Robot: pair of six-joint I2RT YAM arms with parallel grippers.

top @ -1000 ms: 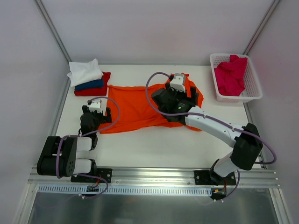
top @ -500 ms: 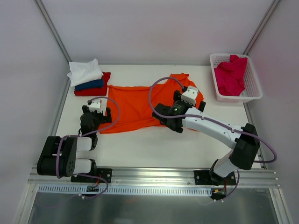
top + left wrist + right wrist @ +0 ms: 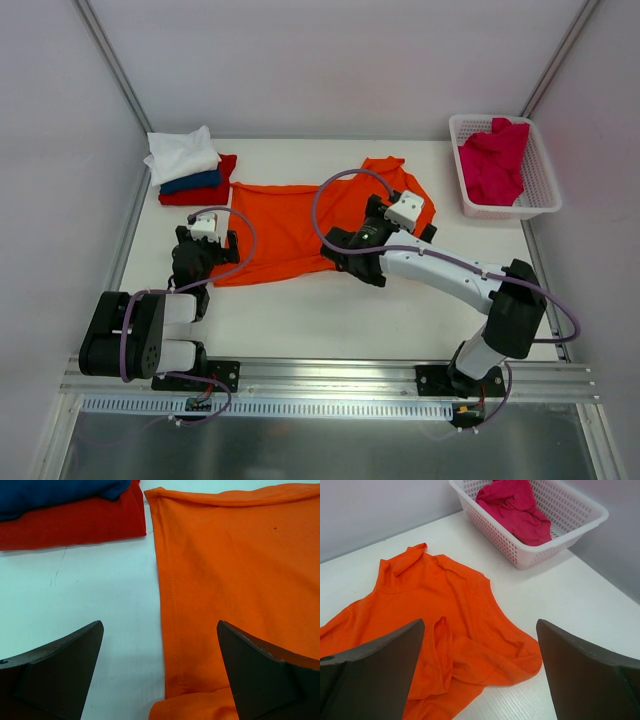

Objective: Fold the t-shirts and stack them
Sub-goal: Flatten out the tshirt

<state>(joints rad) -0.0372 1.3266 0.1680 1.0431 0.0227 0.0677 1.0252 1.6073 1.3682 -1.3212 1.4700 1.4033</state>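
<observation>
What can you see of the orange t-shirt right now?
The orange t-shirt is plain, bright, soft cloth lying across the middle of the white table. Its left part lies flat and smooth, with a stitched hem; its right end is rumpled, with a raised fold ridge and a peaked corner toward the far edge. Nothing grips it.

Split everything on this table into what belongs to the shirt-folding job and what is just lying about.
Belongs to the job: orange t-shirt, spread mid-table; white t-shirt, dark blue t-shirt and red t-shirt, stacked far left; crimson-pink t-shirt, crumpled far right.
Just lying about: white lattice basket, holding the crimson-pink one.
</observation>
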